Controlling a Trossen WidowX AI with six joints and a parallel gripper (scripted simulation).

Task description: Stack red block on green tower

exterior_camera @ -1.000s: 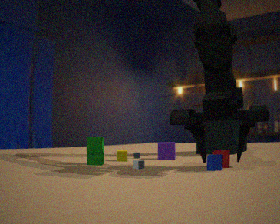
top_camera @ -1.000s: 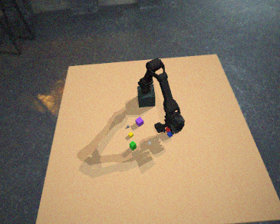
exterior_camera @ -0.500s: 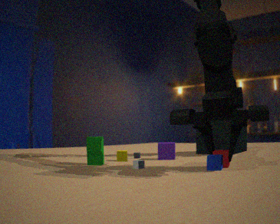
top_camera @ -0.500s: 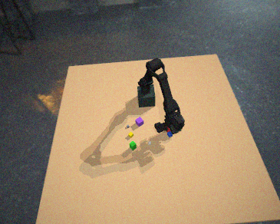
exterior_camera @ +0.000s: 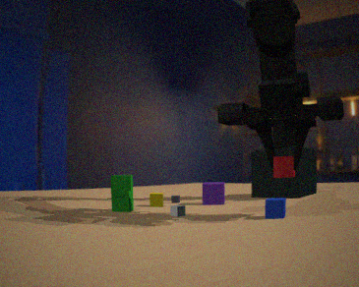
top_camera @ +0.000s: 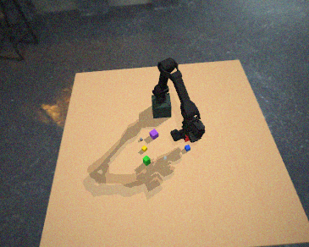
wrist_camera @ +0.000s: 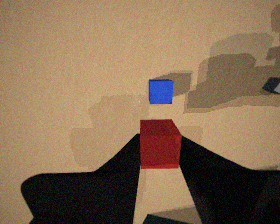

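The red block [top_camera: 187, 139] [exterior_camera: 283, 167] [wrist_camera: 160, 145] is held between the two fingertips of my gripper [exterior_camera: 284, 162] [wrist_camera: 156, 137], which is shut on it. It hangs above the table, higher than the blue block in the exterior view. In the top view the gripper body partly hides it. The green tower [top_camera: 146, 161] [exterior_camera: 122, 193] stands upright, well to the left of my gripper in the top and exterior views. Nothing rests on its top. The tower is not in the wrist view.
A blue block [top_camera: 187, 148] [exterior_camera: 275, 208] [wrist_camera: 161, 92] lies near the gripper. A purple block [top_camera: 154, 134] [exterior_camera: 213, 193], a yellow block [top_camera: 144, 148] [exterior_camera: 156, 200], a small grey block [top_camera: 140, 139] [exterior_camera: 175, 199] and a light grey block [top_camera: 165, 157] [exterior_camera: 178, 210] [wrist_camera: 278, 86] stand between arm and tower.
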